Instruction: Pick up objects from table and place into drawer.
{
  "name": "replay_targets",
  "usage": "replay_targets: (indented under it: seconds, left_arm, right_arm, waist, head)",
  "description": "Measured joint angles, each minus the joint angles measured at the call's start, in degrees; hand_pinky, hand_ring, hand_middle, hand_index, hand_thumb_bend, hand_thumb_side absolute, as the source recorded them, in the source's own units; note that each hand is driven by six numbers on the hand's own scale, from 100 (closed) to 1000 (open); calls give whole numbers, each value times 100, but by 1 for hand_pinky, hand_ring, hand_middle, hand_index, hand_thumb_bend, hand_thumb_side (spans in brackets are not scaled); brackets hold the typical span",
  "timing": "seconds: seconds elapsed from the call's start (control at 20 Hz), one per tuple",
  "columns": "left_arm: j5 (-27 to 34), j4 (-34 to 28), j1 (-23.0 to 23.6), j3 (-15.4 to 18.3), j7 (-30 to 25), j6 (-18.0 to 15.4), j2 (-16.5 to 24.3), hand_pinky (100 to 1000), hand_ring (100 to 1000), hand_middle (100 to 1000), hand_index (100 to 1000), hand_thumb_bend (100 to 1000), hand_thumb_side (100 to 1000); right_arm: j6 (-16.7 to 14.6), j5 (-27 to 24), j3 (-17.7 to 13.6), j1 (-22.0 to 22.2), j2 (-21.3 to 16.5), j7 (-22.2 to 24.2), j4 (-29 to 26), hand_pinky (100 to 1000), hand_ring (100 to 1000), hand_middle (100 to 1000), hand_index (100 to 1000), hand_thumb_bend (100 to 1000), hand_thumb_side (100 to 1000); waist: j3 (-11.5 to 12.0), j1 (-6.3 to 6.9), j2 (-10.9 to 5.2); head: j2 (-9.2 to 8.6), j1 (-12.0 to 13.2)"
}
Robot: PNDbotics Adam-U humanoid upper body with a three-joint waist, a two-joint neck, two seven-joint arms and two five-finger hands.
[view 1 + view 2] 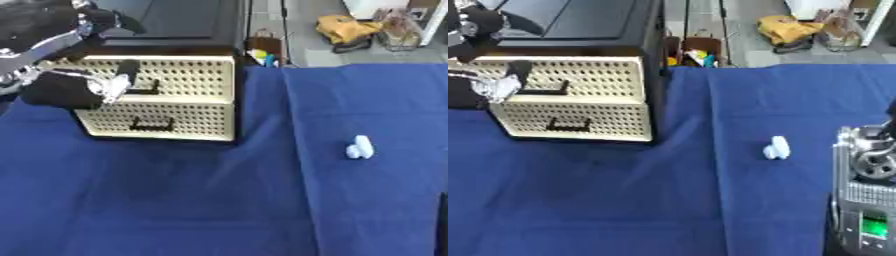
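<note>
Far left: the robot's left hand [103,86], fingers curled at the dark handle of the upper drawer [166,80] of the cream perforated two-drawer cabinet [188,120]; whether they clasp it cannot be told. Centre-right: small white oblong object [359,147] lying on the blue-clothed counter [175,200], well apart from that hand, long axis running roughly toward and away from the robot. Far right: right arm [868,195], nearer the object; its hand partly seen.

Open blue cloth [175,200] all round white object [360,147] — drawer unit [157,97] far-left
</note>
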Motion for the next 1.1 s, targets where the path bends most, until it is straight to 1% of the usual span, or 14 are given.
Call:
replay_targets:
  seconds: [0.05, 0.1, 0.2, 0.3, 0.35, 0.55, 0.65, 0.75, 0.85, 1.0, 1.1]
  left_arm:
    - [23, 0, 18, -40, -107, 10, 52, 100, 100, 168, 903, 131, 779]
    - [46, -1, 46, -79, -228, 13, 96, 100, 100, 180, 913, 138, 781]
    - [72, -1, 84, -138, -493, 7, 159, 100, 100, 195, 927, 106, 753]
    - [71, -1, 119, -163, -736, 4, 193, 100, 100, 199, 939, 100, 711]
    - [66, -1, 145, -171, -838, 6, 193, 100, 100, 201, 943, 100, 704]
    - [-8, -1, 249, -184, -1119, 51, 206, 100, 100, 192, 909, 100, 729]
    - [-65, -1, 313, -208, -1200, 107, 242, 100, 100, 190, 908, 100, 729]
    - [-129, -1, 386, -230, -1247, 210, 243, 100, 100, 189, 943, 100, 730]
    - [-179, -1, 464, -258, -1257, 379, 244, 100, 100, 188, 956, 105, 738]
    - [-225, -1, 560, -295, -1238, 689, 255, 100, 100, 183, 940, 100, 745]
    - [-256, -1, 600, -316, -1185, 906, 267, 100, 100, 180, 923, 100, 732]
  right_arm:
    - [-1, -3, 9, 10, 0, 1, 0, 683, 714, 595, 748, 100, 1000]
    - [-2, -7, 19, 19, 0, 3, 0, 683, 714, 595, 748, 100, 1000]
    - [-7, -14, 23, 28, 0, 10, 0, 684, 714, 595, 747, 100, 1000]
    - [-13, -22, 24, 38, 0, 16, 0, 684, 715, 595, 746, 100, 1000]
    - [-14, -24, 24, 38, 0, 18, 0, 684, 715, 595, 746, 100, 1000]
    - [-18, -38, 24, 38, 0, 24, 0, 684, 716, 594, 743, 100, 1000]
    - [-18, -40, 24, 38, 0, 24, 0, 684, 717, 594, 741, 100, 1000]
    - [-17, -40, 24, 38, 0, 25, 0, 685, 717, 594, 740, 100, 1000]
    - [-17, -41, 24, 39, 0, 25, 0, 685, 717, 594, 739, 100, 1000]
    - [-17, -42, 23, 39, 0, 25, 0, 685, 718, 593, 736, 100, 1000]
    - [-15, -44, 23, 39, 0, 25, 0, 685, 718, 591, 735, 100, 1000]
  waist:
    - [-9, 2, -6]
    - [-22, 6, -7]
    - [-27, 18, -7]
    - [-28, 19, -8]
    - [-30, 19, -8]
    - [-35, 19, -8]
    - [-35, 19, -8]
    - [-36, 20, -8]
    - [-37, 20, -8]
    - [-42, 20, -7]
    - [-56, 20, -5]
  head:
    - [-1, 3]
    - [-3, 5]
    - [-23, 9]
    - [-45, 13]
    - [-47, 16]
    - [-49, 28]
    - [-51, 28]
    - [-53, 28]
    - [-63, 29]
    - [-91, 31]
    - [-94, 31]
